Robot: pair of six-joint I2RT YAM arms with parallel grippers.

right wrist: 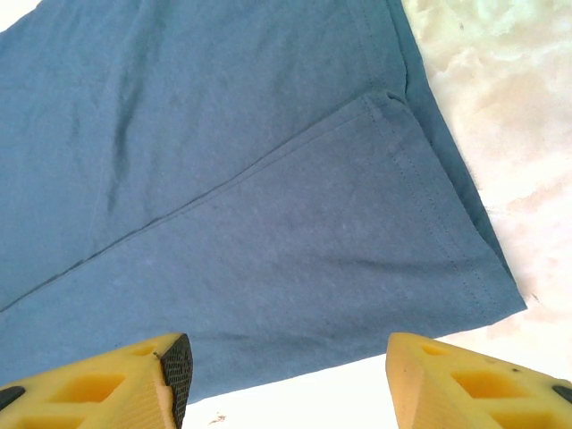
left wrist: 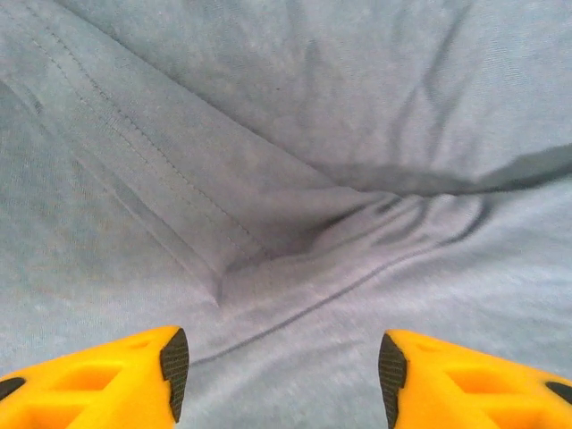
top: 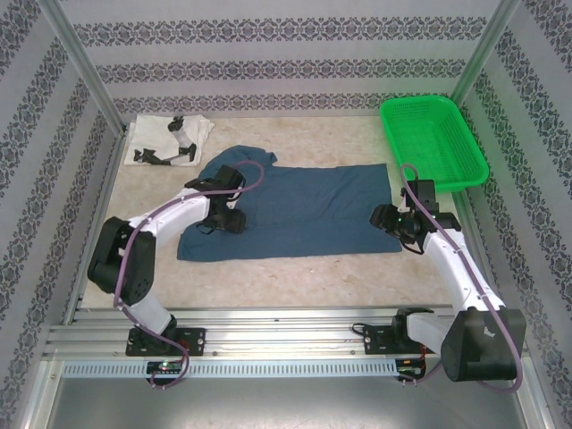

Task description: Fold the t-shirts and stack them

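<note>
We read the left pincer (left wrist: 281,380) as standing apart, low over the blue shirt (top: 304,210) near its left end, where the cloth is creased. The right pincer (right wrist: 284,380) is likewise apart, over the shirt's right edge, where the worktop (top: 295,277) shows beside the hem. The blue shirt lies spread mid-worktop. The white shirt (top: 165,138) lies folded at the far left corner, and the green basket (top: 433,138) stands at the far right.
</note>
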